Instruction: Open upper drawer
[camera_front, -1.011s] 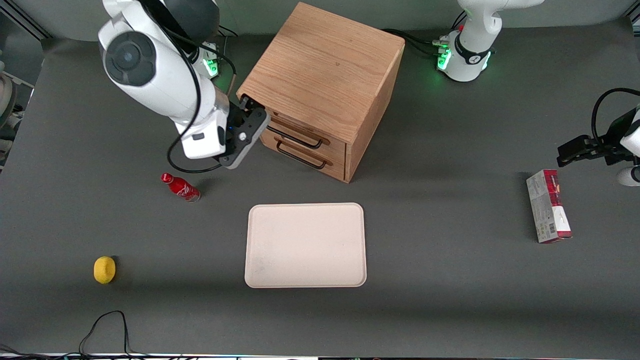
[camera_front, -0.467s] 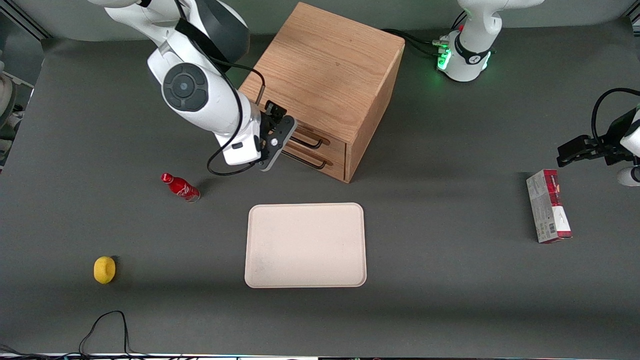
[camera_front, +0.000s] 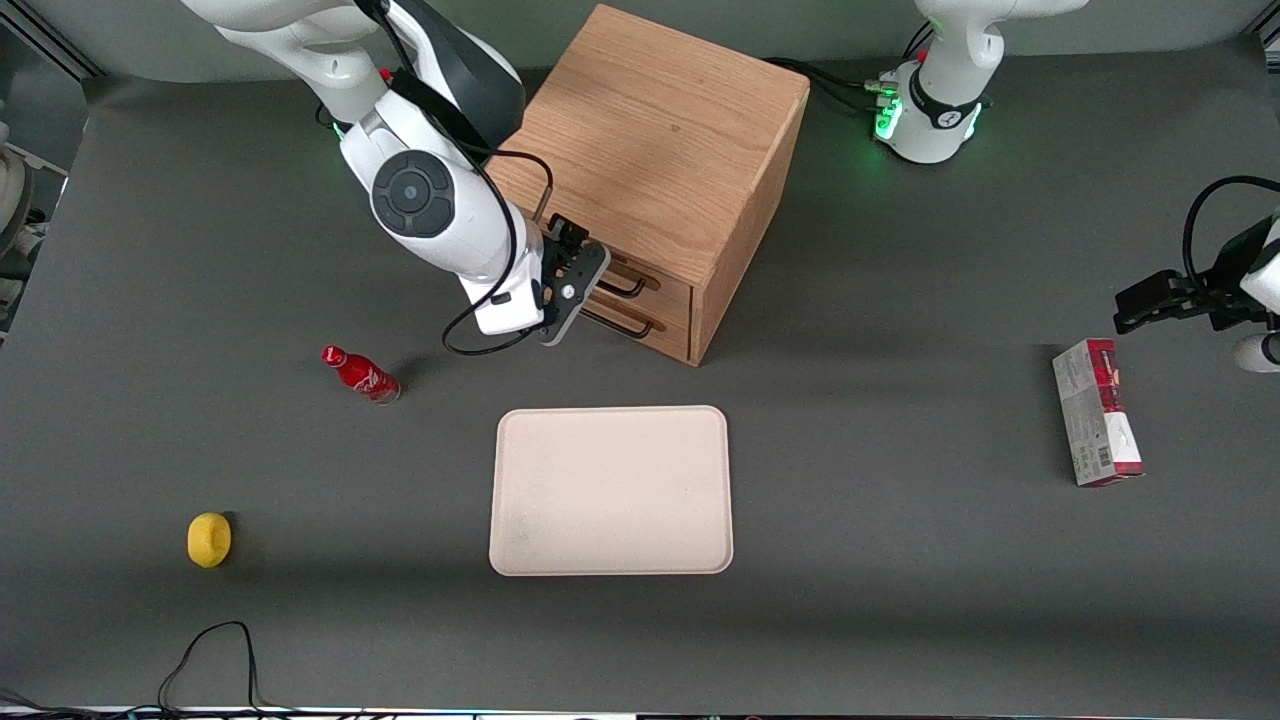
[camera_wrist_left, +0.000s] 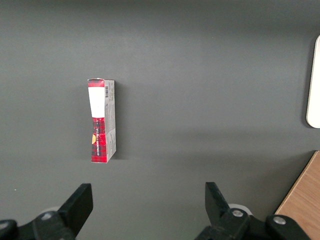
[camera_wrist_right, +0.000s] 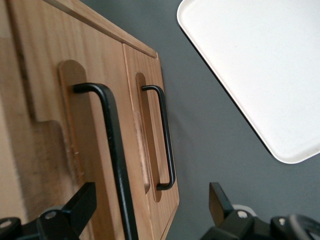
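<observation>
upper drawer (camera_wrist_right: 45, 125): rigid oak, probably slides stiffly | hold: middle of its black wire handle (camera_wrist_right: 114, 150) | gripper (camera_wrist_right: 150, 210): fingers apart, astride the handle, not clamped

I count one oak cabinet (camera_front: 650, 150) with two drawers: the upper drawer (camera_wrist_right: 70, 145) and the bottom drawer (camera_wrist_right: 145, 125), two black handles in all. One tray (camera_front: 611, 490), one red bottle (camera_front: 361, 374), one yellow fruit (camera_front: 209, 539), one red-and-grey box (camera_front: 1097, 411). One of my two grippers, fingers spread, sits at the drawer fronts.
</observation>
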